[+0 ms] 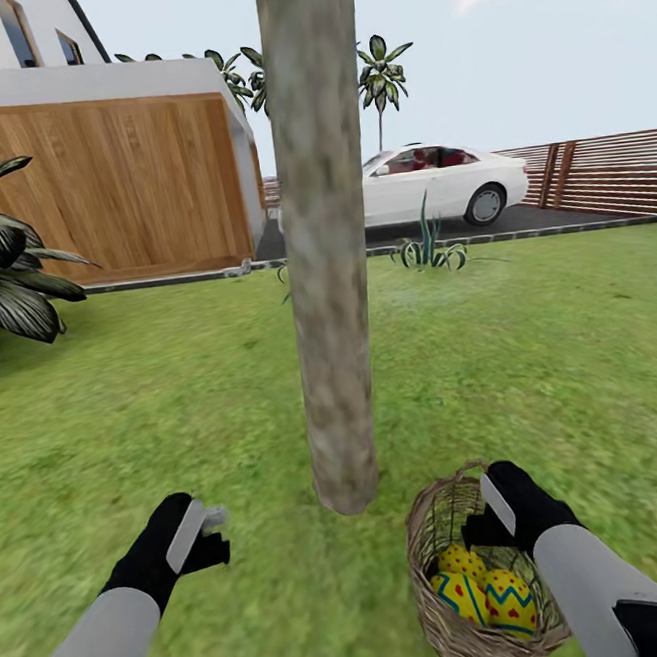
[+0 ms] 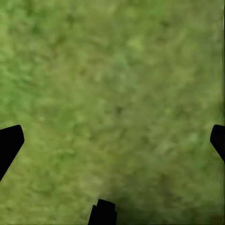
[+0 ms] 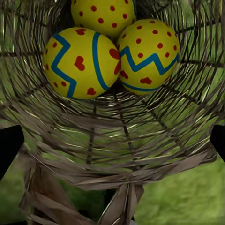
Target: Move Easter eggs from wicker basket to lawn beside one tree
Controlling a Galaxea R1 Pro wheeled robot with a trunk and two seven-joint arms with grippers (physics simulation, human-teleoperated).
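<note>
- Nearest, at right, the wicker basket [image 1: 451,608] sits on the lawn [image 1: 175,404] with all three Easter eggs [image 1: 486,590] bunched together inside; in the right wrist view the eggs [image 3: 110,47] touch one another against the basket's woven wall [image 3: 93,136].
- The right tool [image 1: 492,514] hangs over the far rim of the basket, above the eggs; its fingertips [image 3: 9,145] show at the two side edges of the right wrist view, spread wide and gripping nothing.
- At left, the left tool [image 1: 202,531] hovers over bare grass, well apart from the basket; its fingertips [image 2: 9,143] likewise stand wide apart, empty, with only grass [image 2: 112,93] between them.
- Between the two arms and just beyond them, the tree [image 1: 328,268] rises from the lawn, its trunk base just beside the basket's far left rim, with open grass on both sides.
- Farther off, the lawn runs clear to a kerb; a spiky plant [image 1: 429,248] stands at its far edge and a broad-leaved plant [image 1: 1,270] at the left edge.
- Beyond, a white car [image 1: 445,182] is parked on paving, a wood-clad house wall [image 1: 104,184] to the left and a slatted fence [image 1: 605,176] to the right.
</note>
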